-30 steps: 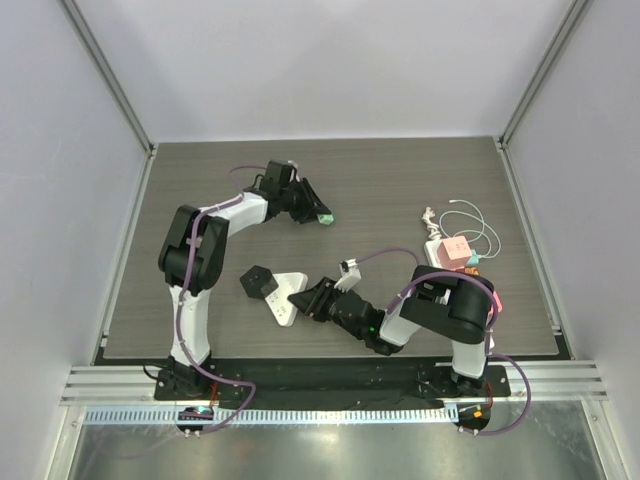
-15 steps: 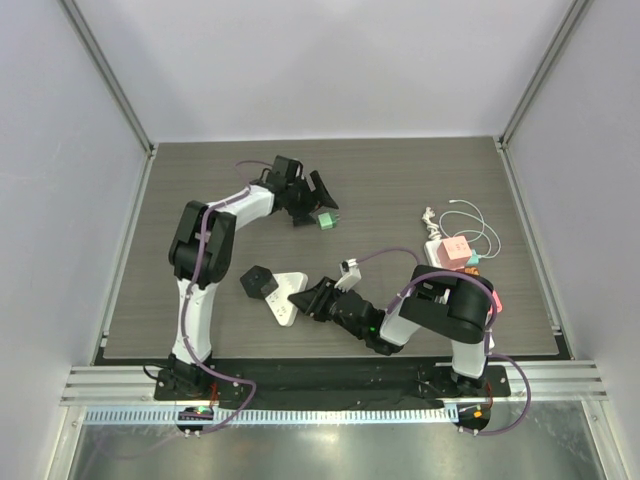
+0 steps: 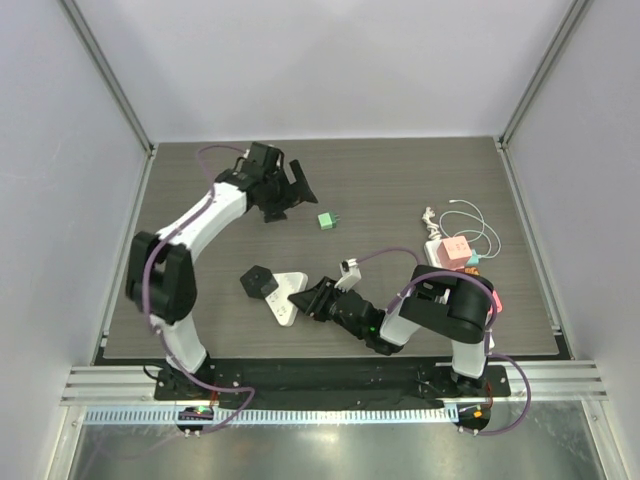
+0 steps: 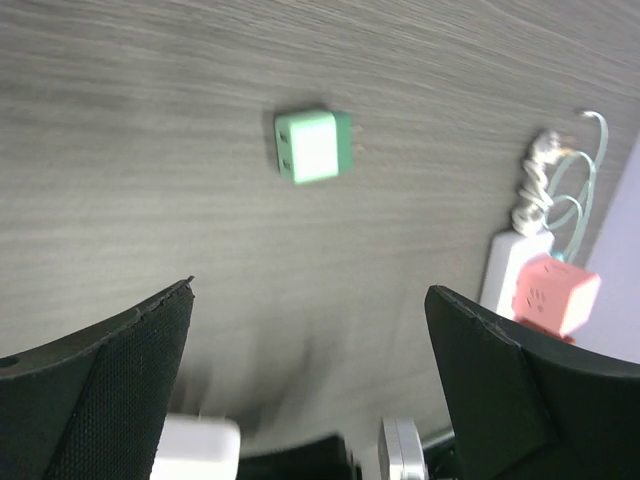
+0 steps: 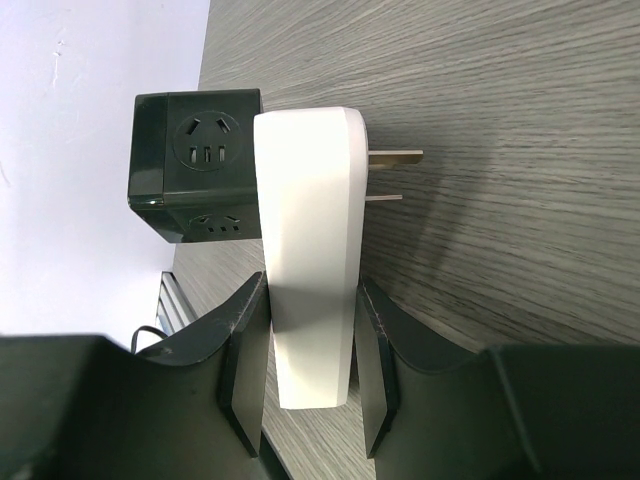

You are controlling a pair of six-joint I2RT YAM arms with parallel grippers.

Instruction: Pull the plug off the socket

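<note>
Unplugging looks only partly done: green plug (image 4: 312, 146) lies loose on the table (image 3: 400, 180), well apart from the white socket block (image 5: 305, 200). Left gripper (image 4: 308, 295) hangs spread wide above it. Right gripper (image 5: 310, 288) pinches that block, black cube (image 5: 195, 165) touching it. Next, I judge, the left arm needs to grip the black cube and pull it off.

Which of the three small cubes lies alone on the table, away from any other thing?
The green plastic cube, on bare wood. The black cube sits against the white plug, and the pink cube touches a white power strip.
</note>
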